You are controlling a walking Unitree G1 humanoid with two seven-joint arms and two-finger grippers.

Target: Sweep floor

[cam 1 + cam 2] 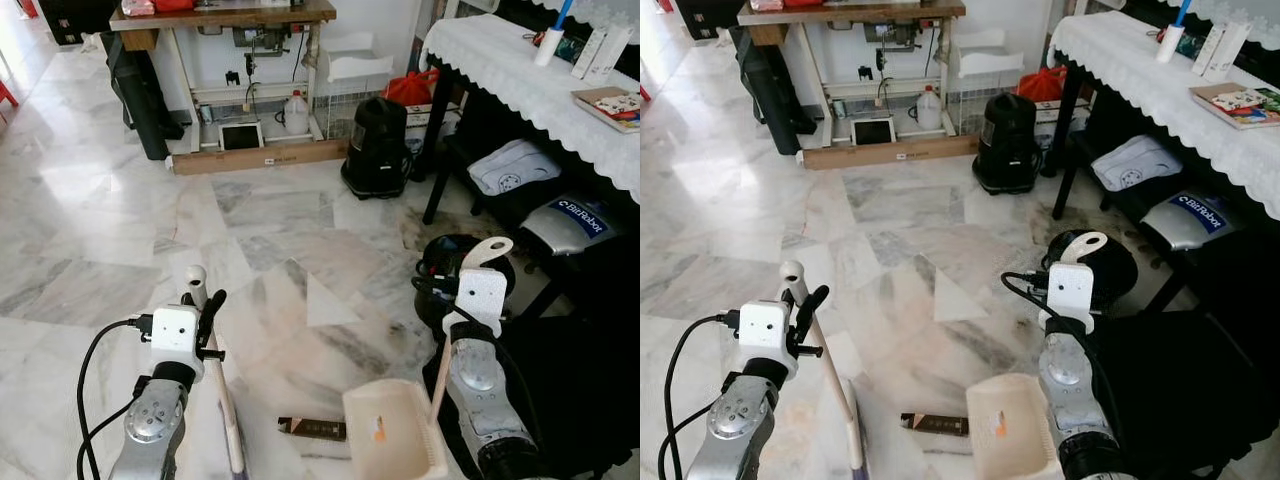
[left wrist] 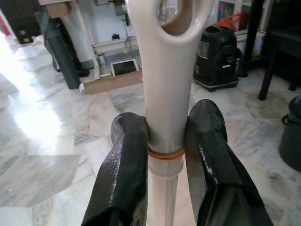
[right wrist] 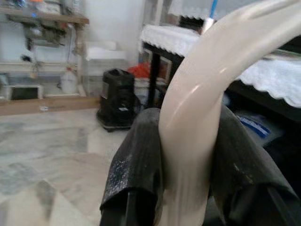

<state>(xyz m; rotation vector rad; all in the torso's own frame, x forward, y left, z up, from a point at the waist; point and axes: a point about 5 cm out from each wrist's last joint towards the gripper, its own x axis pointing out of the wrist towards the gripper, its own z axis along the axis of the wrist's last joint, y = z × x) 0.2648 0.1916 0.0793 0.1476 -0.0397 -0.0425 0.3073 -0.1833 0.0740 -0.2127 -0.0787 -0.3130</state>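
The marble floor (image 1: 120,220) lies open across the left and middle, out to the far workbench (image 1: 222,16) and the board (image 1: 258,157) at its foot. On the right, a black vacuum (image 1: 377,150), the clothed table (image 1: 520,75) and the bags (image 1: 575,225) under it close the way. Near, a dark wrapper (image 1: 312,428) lies between broom (image 1: 222,390) and dustpan (image 1: 392,432).

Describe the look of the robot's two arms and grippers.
Both arms are silver metal with round joints, each topped by a white boxy wrist block. Black cables loop from each block. The left gripper and right gripper each have two thick, shiny black fingers.
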